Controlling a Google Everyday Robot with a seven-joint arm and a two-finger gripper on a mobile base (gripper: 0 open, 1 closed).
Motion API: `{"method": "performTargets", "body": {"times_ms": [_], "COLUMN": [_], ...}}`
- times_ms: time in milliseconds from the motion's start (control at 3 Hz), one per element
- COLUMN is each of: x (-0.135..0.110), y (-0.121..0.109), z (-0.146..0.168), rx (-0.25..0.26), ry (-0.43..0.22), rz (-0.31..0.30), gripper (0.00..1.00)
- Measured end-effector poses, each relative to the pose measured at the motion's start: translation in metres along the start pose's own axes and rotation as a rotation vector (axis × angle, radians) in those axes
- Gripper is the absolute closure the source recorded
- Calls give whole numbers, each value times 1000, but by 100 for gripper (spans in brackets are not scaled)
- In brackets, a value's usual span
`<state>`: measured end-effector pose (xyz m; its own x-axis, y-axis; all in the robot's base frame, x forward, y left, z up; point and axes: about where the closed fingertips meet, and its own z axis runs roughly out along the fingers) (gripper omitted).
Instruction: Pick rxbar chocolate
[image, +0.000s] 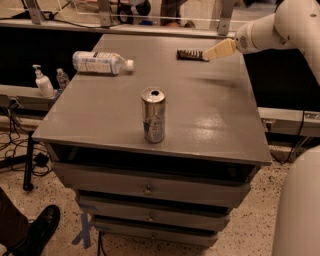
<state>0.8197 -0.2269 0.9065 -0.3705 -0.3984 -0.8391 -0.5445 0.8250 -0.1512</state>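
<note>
The rxbar chocolate (190, 54) is a small flat dark bar with pale lettering, lying near the far right of the grey cabinet top (200, 115). My gripper (212, 52) reaches in from the upper right on a white arm, its cream-coloured tip right at the bar's right end and slightly above it, covering that end.
A silver-blue drink can (153, 115) stands upright near the middle of the top's front edge. A clear plastic bottle (101, 62) lies on its side at the far left. A soap dispenser (44, 83) stands on a lower shelf to the left. A shoe (39, 229) shows at bottom left.
</note>
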Motion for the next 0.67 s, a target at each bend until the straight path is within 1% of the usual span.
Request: {"method": "performTargets", "body": {"times_ms": [333,667], "x": [-3,-3], "y": [-2,0], "z": [38,71], "rx": [-41,-69], "ry": [-38,-42], "rz": [68,85], "gripper": [0,0]}}
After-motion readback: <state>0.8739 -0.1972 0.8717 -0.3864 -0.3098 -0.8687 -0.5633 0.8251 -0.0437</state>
